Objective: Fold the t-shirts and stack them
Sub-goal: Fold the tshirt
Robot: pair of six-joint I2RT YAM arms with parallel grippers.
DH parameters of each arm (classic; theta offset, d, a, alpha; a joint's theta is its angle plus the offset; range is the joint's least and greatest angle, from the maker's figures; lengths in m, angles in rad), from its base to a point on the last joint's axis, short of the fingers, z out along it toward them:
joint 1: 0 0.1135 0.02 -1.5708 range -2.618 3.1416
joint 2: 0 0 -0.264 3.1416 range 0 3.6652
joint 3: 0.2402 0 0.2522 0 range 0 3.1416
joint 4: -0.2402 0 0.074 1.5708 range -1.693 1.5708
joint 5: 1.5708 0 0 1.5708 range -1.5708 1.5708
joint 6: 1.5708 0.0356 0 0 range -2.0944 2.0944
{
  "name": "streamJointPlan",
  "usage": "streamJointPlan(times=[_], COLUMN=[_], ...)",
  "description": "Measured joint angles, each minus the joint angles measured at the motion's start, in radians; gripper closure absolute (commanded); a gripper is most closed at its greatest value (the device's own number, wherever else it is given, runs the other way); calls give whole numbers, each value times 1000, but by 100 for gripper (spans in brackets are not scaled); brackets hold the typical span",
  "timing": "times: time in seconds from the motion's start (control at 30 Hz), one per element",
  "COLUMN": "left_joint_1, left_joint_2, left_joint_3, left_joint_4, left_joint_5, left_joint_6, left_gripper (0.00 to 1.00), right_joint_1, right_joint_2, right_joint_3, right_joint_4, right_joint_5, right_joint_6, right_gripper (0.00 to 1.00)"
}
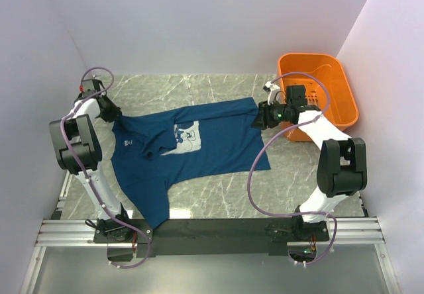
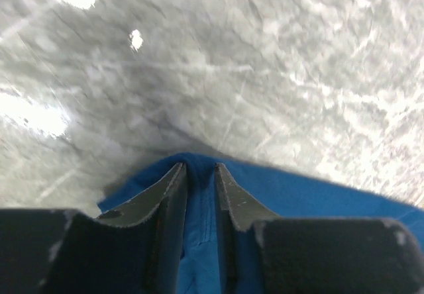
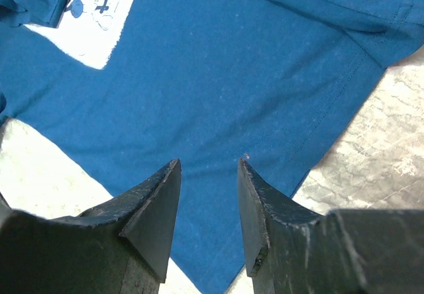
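One dark blue t-shirt (image 1: pixel 199 148) lies spread on the marble table, crumpled at its left end, with a pale square print (image 1: pixel 187 137) on the chest. My left gripper (image 1: pixel 114 116) sits at the shirt's far left corner. In the left wrist view its fingers (image 2: pixel 199 167) are closed on a bunched fold of the blue t-shirt (image 2: pixel 318 195). My right gripper (image 1: pixel 257 120) hovers at the shirt's right end. It (image 3: pixel 209 161) stands open over the blue t-shirt (image 3: pixel 232 75) near a stitched hem, with nothing between the fingers. The print (image 3: pixel 93 36) shows at upper left.
An orange plastic basket (image 1: pixel 318 82) stands at the back right, just behind the right arm. White walls close in the table on three sides. Bare marble (image 1: pixel 218 201) lies in front of the shirt, and more (image 3: pixel 377 148) shows beside its hem.
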Motion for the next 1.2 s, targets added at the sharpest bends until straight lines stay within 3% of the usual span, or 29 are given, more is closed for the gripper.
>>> streamJointPlan(times=[0.03, 0.07, 0.2, 0.67, 0.7, 0.83, 0.93, 1.03, 1.2], left_joint_1=[5, 10, 27, 41, 42, 48, 55, 58, 62], left_joint_2=[8, 14, 51, 151, 156, 167, 168, 150, -51], left_joint_3=[11, 19, 50, 175, 183, 199, 200, 187, 23], left_joint_4=[0, -1, -8, -48, -49, -46, -42, -25, 23], left_joint_5=[0, 2, 13, 72, 76, 89, 95, 98, 97], left_joint_6=[1, 2, 18, 23, 23, 19, 17, 20, 19], left_gripper=[76, 87, 99, 99, 97, 70, 57, 52, 46], right_joint_1=[0, 0, 0, 0, 0, 0, 10, 51, 287], right_joint_2=[2, 3, 6, 8, 8, 10, 11, 34, 100], right_joint_3=[0, 0, 0, 0, 0, 0, 8, 55, 221], right_joint_4=[0, 0, 0, -1, -2, -10, -45, -130, -276], right_joint_5=[0, 0, 1, 10, 13, 20, 19, 0, 22], right_joint_6=[0, 0, 0, -5, -6, -20, -61, -151, -352], right_gripper=[53, 53, 53, 53, 53, 53, 53, 52, 52])
